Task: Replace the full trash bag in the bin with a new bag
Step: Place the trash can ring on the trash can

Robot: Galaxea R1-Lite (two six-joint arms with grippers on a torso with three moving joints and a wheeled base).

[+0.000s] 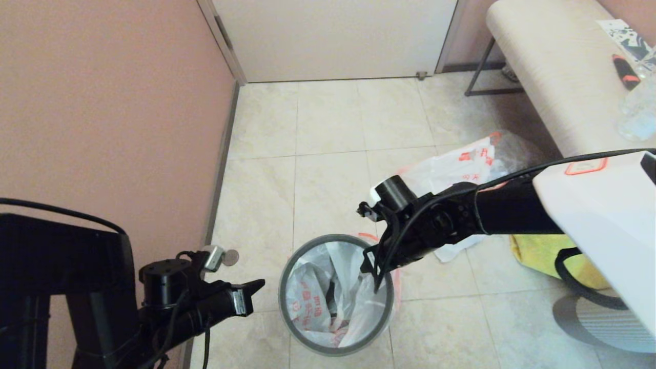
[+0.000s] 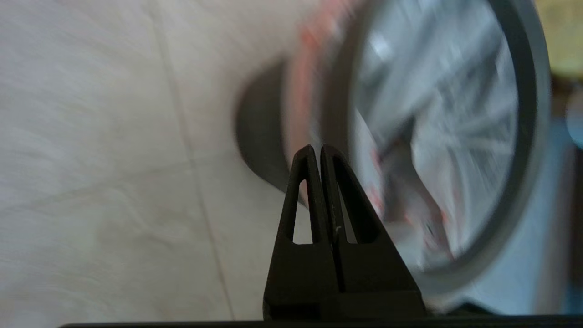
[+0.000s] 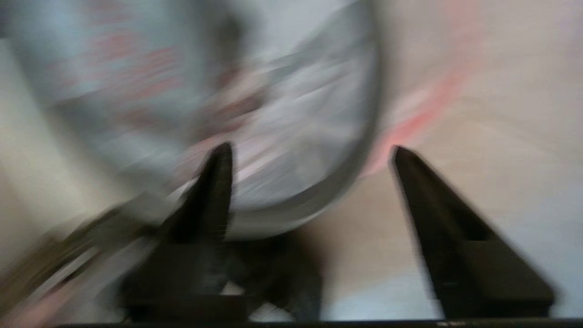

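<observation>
Left hand: the left hand (image 1: 254, 288), fingers pressed together on nothing, hangs just beside the bin on the wall side.
Bin: the small round dark wastebasket with a thick grey hoop rim (image 1: 287, 318) stands on the pale tiled floor (image 1: 328, 133), nearest the robot.
Bag in bin: a thin white plastic bag with red prints (image 1: 312, 307) lines the bin, slack and crumpled; orange-red trim shows outside the rim.
Right hand: the right hand (image 1: 376, 274), fingers spread and empty, hovers over the bin's rim on the right side.
Full trash bag: the translucent white carrier bag with red lettering (image 1: 461, 169) lies on the floor beyond the bin, beside the table (image 1: 553, 77), partly behind the right arm.
Handling: it looks soft, slippery and lumpy, so probably bottom-heavy; the gathered handles seem the safest hold, as film may tear.
Tote: a yellow fabric tote (image 1: 538, 253) lies to the right.
</observation>
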